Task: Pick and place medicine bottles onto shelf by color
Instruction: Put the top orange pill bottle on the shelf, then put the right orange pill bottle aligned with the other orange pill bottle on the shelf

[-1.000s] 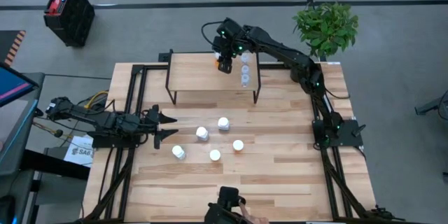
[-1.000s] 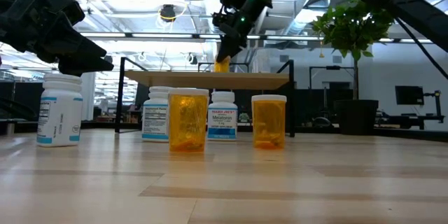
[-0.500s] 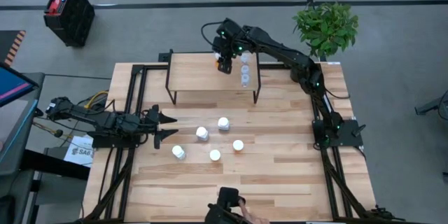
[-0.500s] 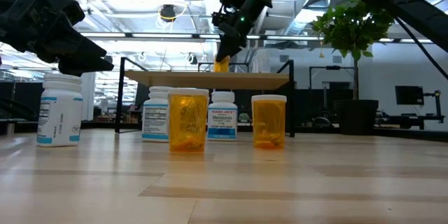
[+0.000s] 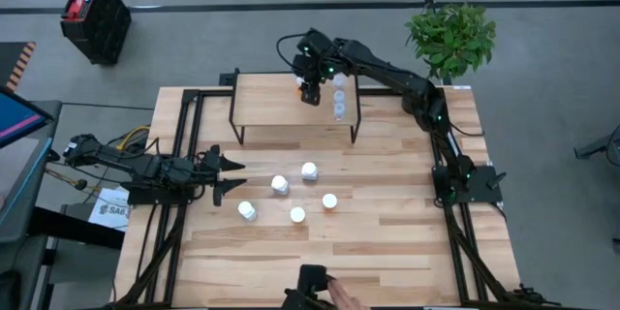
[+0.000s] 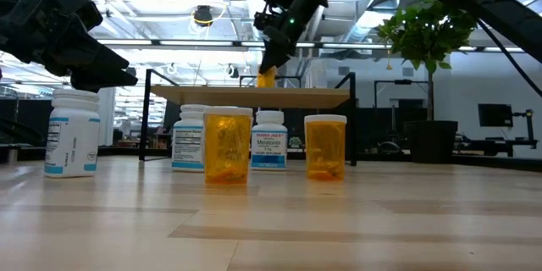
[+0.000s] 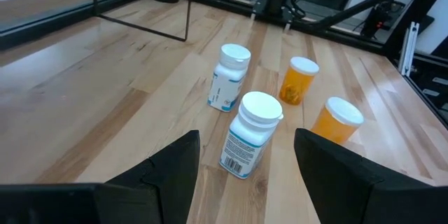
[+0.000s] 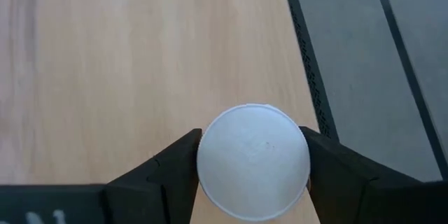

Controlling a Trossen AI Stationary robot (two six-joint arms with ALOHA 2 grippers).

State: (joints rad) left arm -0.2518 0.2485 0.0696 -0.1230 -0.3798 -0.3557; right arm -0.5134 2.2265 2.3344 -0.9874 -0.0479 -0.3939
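My right gripper (image 5: pixel 309 88) is over the far right part of the shelf (image 5: pixel 271 102), a light wood top on black legs, and is shut on an orange bottle (image 6: pixel 266 79) with a white cap (image 8: pixel 253 162). Three clear bottles (image 5: pixel 339 97) stand in a row on the shelf just right of it. Several bottles stand on the table: white ones (image 6: pixel 72 133) (image 6: pixel 190 138) (image 6: pixel 269 140) and orange ones (image 6: pixel 227 146) (image 6: pixel 325 146). My left gripper (image 5: pixel 231 174) is open at the table's left, level, left of the white bottles (image 7: pixel 252 134). My right gripper pinches the orange bottle at its white cap's rim (image 8: pixel 207 155) between its two fingers (image 8: pixel 175 168), one on each side. The fingers come from above, pointing down. The bottle hangs upright below them, its base at the shelf top; whether it rests there I cannot tell.
A potted plant (image 5: pixel 450 37) stands past the table's far right corner. A person's hand (image 5: pixel 341 297) shows at the table's near edge. Bare shelf top lies left of the held bottle.
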